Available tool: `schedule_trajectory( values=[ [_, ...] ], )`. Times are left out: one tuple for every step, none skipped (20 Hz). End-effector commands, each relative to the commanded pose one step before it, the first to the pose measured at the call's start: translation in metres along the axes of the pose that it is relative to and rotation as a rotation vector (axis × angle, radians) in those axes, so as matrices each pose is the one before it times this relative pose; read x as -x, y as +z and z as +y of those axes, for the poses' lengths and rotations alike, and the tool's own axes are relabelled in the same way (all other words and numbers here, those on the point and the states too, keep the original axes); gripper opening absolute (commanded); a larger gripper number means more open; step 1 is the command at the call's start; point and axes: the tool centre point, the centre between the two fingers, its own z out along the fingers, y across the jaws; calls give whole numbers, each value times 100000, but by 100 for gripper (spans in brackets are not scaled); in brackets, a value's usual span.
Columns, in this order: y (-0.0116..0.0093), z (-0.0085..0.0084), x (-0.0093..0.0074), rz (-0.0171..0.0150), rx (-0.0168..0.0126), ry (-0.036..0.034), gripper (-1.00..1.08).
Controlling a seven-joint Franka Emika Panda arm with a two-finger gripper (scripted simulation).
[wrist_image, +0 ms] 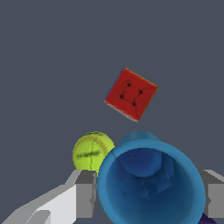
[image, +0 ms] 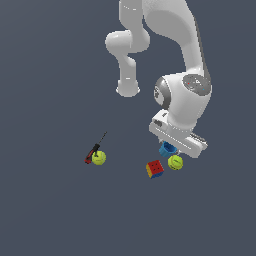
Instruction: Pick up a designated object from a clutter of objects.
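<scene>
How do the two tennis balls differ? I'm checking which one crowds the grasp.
The tennis ball by the screwdriver touches the screwdriver, far from the claw; the tennis ball by the cup sits beside the blue cup and the puzzle cube, under the claw. Both look alike: yellow-green, similar size.

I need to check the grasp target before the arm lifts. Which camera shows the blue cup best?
The wrist view: the blue cup fills the foreground, its hollow inside visible, with a claw finger on each side. In the exterior view most of the cup shows, but small, beneath the arm's hand, beside a tennis ball.
</scene>
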Motion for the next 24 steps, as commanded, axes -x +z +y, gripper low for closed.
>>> schedule_trajectory(
  values=[
    [-2313, 73, -1360, -118, 156, 118, -100],
    [-936, 28, -568, -75, 126, 48, -100],
    [-949, 27, -567, -65, 114, 44, -100],
    [-928, 25, -571, -73, 135, 52, -100],
    [-926, 24, -567, -67, 130, 51, -100],
    [-924, 22, -563, -61, 124, 49, -100],
    [-913, 20, -563, -61, 132, 52, -100],
    [-911, 19, -560, -55, 126, 50, -100],
    [-905, 17, -558, -53, 127, 51, -100],
    [-893, 14, -558, -53, 134, 54, -100],
    [-890, 12, -554, -48, 128, 52, -100],
    [-878, 9, -554, -49, 136, 55, -100],
    [-872, 7, -548, -45, 129, 53, -100],
    [-838, 4, -532, -43, 129, 53, -100],
    [-802, 2, -510, -39, 122, 51, -100],
    [-765, -1, -492, -38, 123, 51, -100],
    [-736, -3, -474, -35, 115, 48, -100],
    [-709, -5, -456, -32, 106, 45, -100],
    [-678, -8, -441, -31, 106, 45, -100],
    [-646, -12, -426, -31, 106, 45, -100],
    [-602, -13, -397, -28, 97, 41, -100],
    [-549, -15, -369, -27, 97, 41, -100],
    [-511, -13, -335, -21, 75, 32, -100],
    [-462, -15, -309, -21, 75, 32, -100]
  ],
)
